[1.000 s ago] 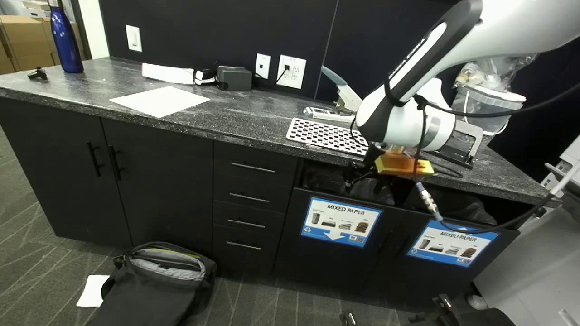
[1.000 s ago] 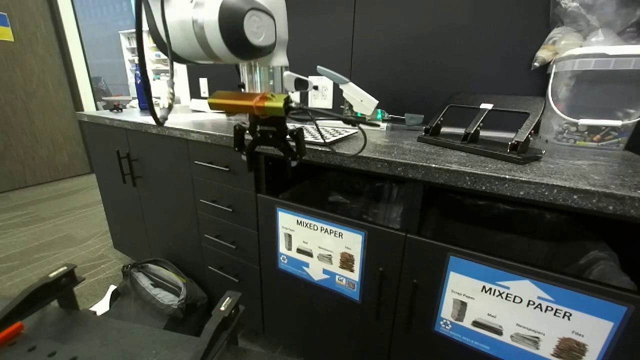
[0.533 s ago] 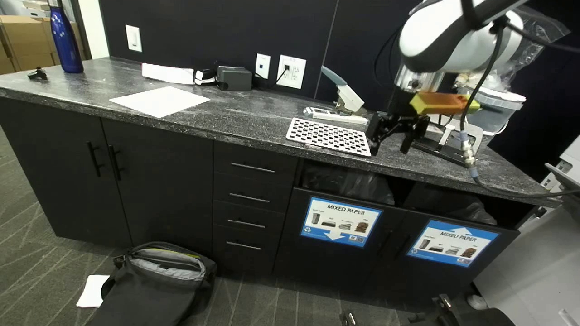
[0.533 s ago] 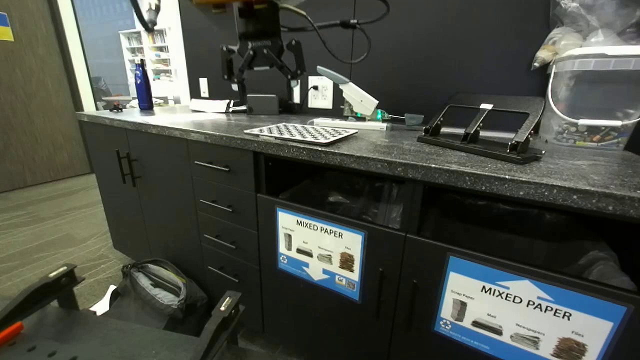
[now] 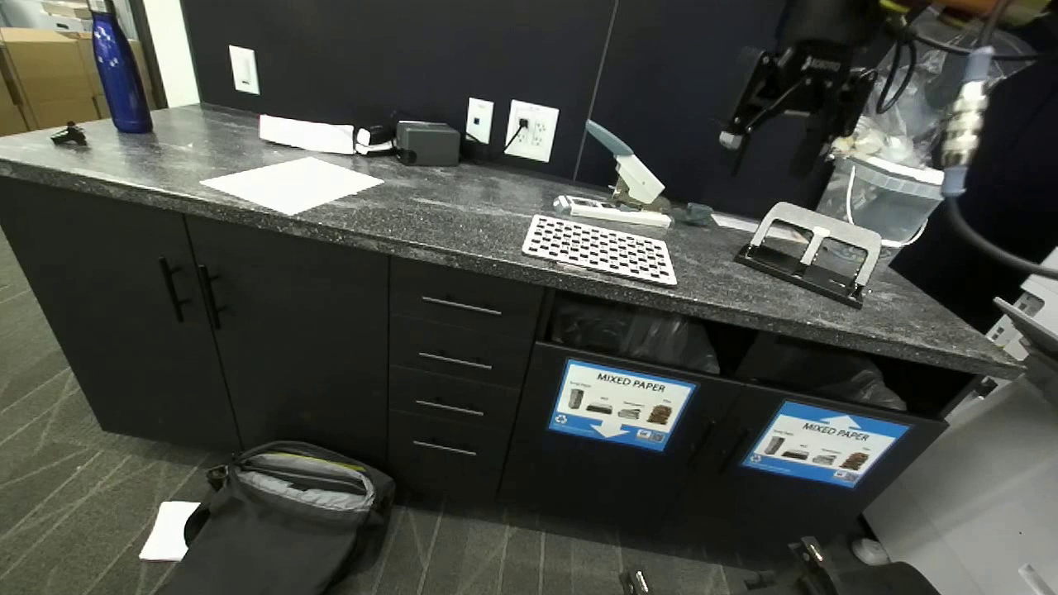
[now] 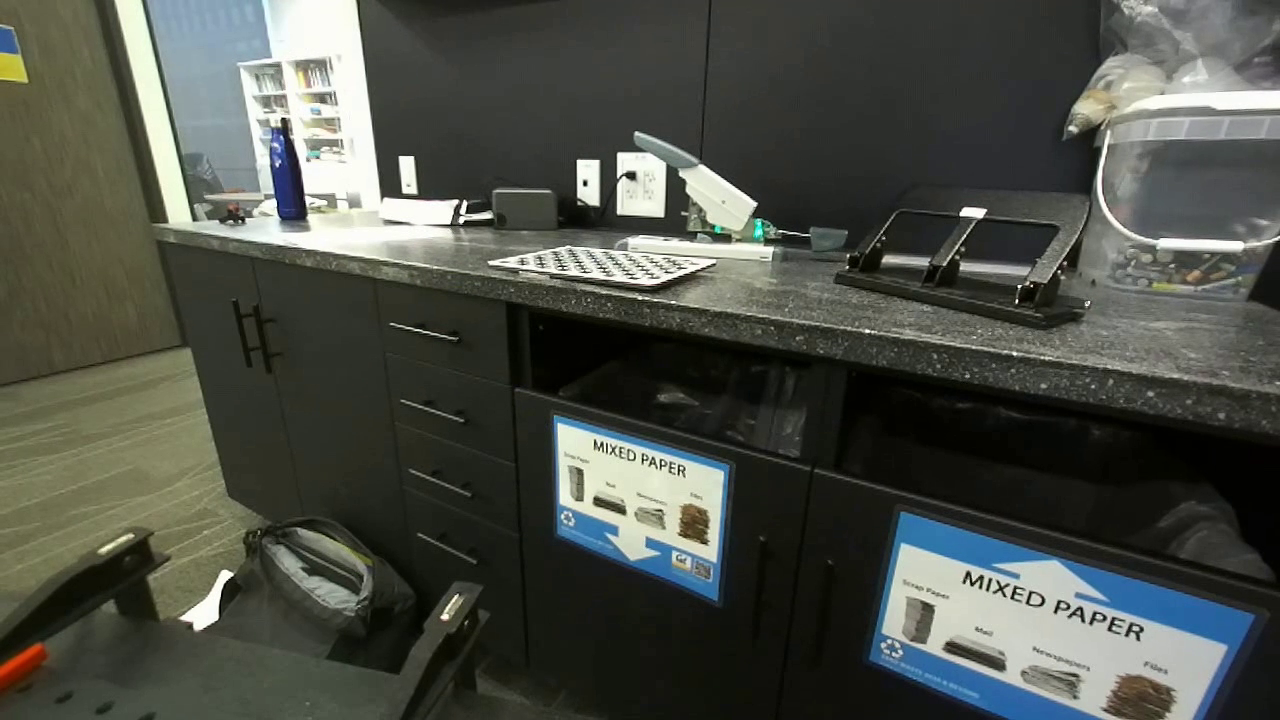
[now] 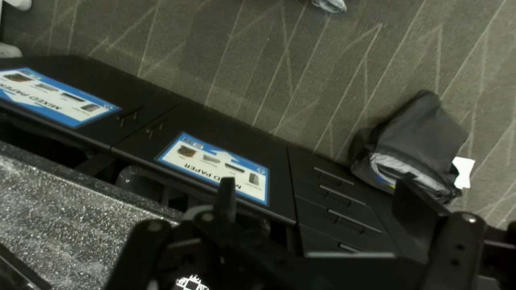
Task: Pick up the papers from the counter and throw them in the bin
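Black and white, the checkered mat (image 5: 600,249) lies flat near the front edge of the counter (image 5: 463,207). High above the mat, towards the clear bucket (image 6: 1190,180), hangs the gripper (image 7: 316,191), its jaws spread wide with nothing between them; we suppose it is held there to clear what looks like a stapler (image 5: 638,178), standing just behind the mat. Below the mat a lined bin (image 5: 674,339) sits tucked under the counter, with a sign (image 5: 623,404) fixed to the front, presumably so that only paper goes in. As for the papers we are after, we can make them out on the counter, to the left of the mat and far from the gripper; they are not yet in the bin. Well apart from the mat lies a flat white sheet (image 5: 291,185), which we judge is one of them.
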You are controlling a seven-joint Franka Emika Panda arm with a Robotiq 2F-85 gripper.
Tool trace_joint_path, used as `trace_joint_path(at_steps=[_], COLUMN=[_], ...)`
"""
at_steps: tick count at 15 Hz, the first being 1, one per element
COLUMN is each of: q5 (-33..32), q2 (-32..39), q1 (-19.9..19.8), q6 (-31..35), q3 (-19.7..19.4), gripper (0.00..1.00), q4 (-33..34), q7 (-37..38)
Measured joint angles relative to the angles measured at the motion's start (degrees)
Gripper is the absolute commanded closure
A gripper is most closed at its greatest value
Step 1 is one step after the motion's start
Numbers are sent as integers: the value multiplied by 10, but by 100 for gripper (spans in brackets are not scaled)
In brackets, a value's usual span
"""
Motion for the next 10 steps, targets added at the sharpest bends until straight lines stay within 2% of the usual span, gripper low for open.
trace_joint_path(at_steps=[2, 4, 10], q5=[18, 26, 29], q2=[-33, -48, -48], q1=[0, 0, -15], q6=[-63, -99, -119], q3=[13, 15, 15], gripper=[0, 0, 0], q4=[8, 14, 15], q7=[0, -1, -4])
